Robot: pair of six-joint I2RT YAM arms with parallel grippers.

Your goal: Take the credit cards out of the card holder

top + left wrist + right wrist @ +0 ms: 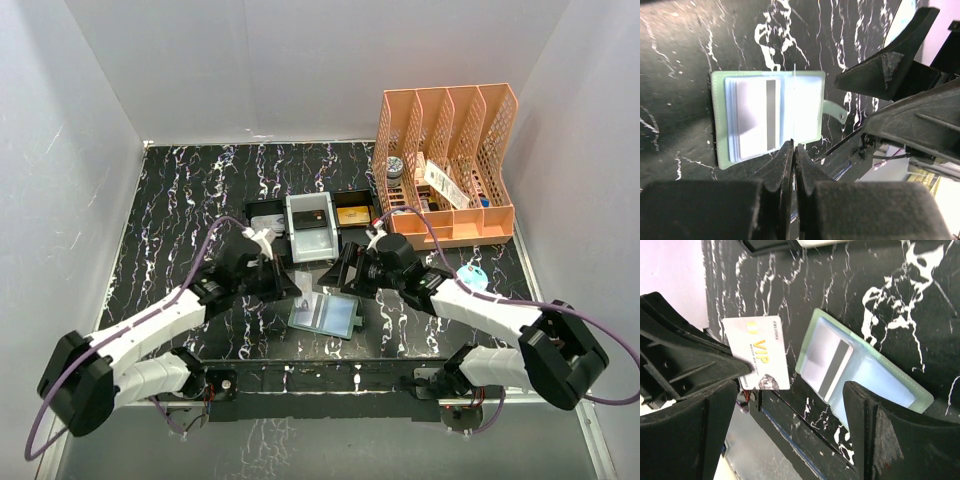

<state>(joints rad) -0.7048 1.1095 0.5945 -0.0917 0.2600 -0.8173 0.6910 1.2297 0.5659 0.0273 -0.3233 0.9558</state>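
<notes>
The sage-green card holder [325, 313] [810, 107] [880, 375] lies open and flat on the black marble table. A grey card with a dark stripe [757, 117] [827, 362] sits in its pale blue pocket. My left gripper [292, 290] [794, 146] is shut on a white credit card printed "VIP" [757, 350], held well above the table, over the holder. In the left wrist view that card shows only as a thin edge [794, 100]. My right gripper [345, 275] [791, 387] hangs open above the holder with nothing between its fingers.
Black and white trays [310, 225] stand just behind the holder, one with a gold card [352, 213]. An orange file organiser [445, 165] with small items fills the back right. A small round teal object [473, 275] lies by the right arm.
</notes>
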